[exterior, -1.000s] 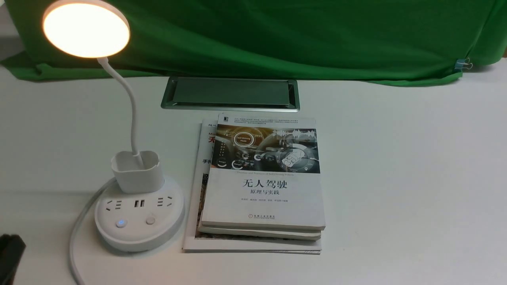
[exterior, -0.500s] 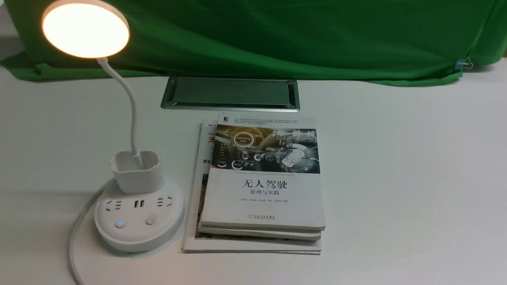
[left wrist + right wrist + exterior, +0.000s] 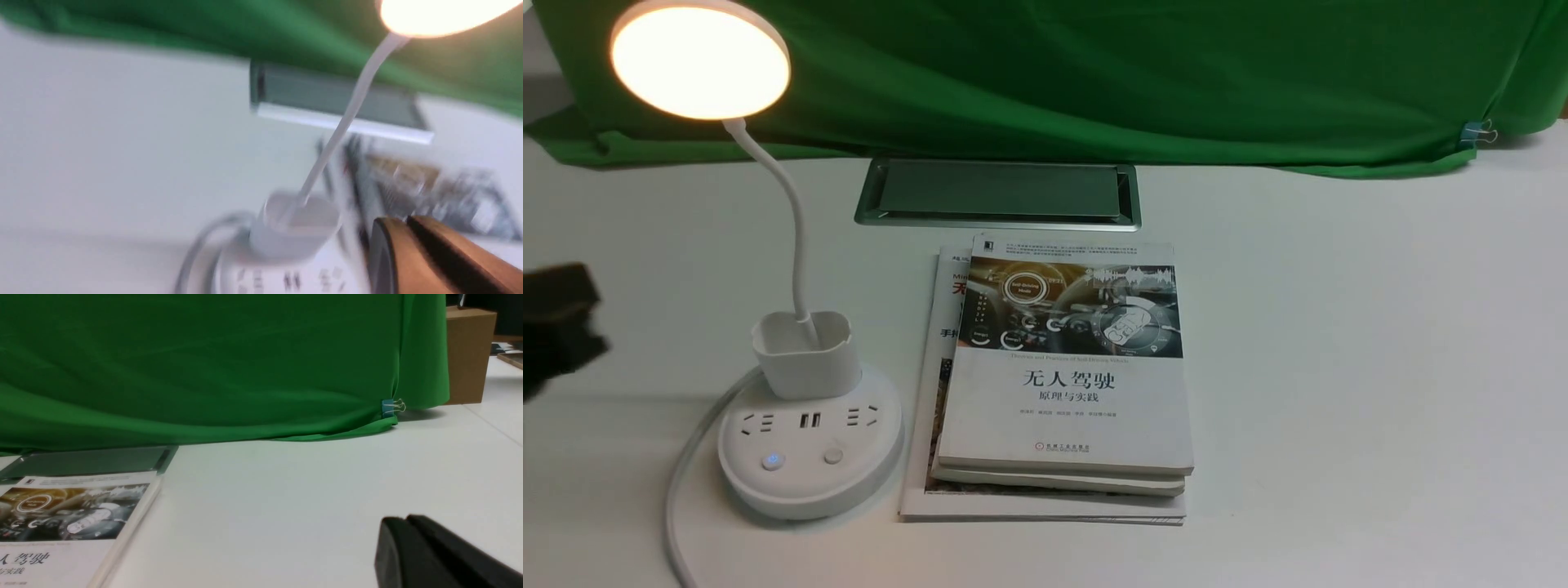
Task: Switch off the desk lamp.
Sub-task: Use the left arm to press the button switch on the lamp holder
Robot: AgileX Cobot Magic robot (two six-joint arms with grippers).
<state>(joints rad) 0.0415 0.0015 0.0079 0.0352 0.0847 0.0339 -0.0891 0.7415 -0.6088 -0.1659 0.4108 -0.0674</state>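
Note:
The desk lamp (image 3: 809, 457) stands at the front left of the table, its round head (image 3: 700, 61) glowing. Its base carries a blue-lit button (image 3: 772, 461) and a plain button (image 3: 833, 454), in front of the cup holder (image 3: 806, 355). My left gripper (image 3: 592, 327) shows as a dark blur at the left edge, apart from the lamp. The blurred left wrist view shows the left gripper (image 3: 406, 220) shut and empty, near the lamp's cup holder (image 3: 294, 226) and base (image 3: 286, 277). The right gripper (image 3: 402, 520) is shut over bare table, with nothing in it.
A stack of books (image 3: 1062, 384) lies right beside the lamp base. A metal cable hatch (image 3: 996, 192) sits behind it, before the green cloth (image 3: 1094, 73). The lamp's cord (image 3: 682, 482) curves off the front left. A cardboard box (image 3: 470, 355) stands at the far right.
The left gripper, low in the front-left corner a second ago and out of view half a second ago, now shows higher at the left edge. The lamp stays lit.

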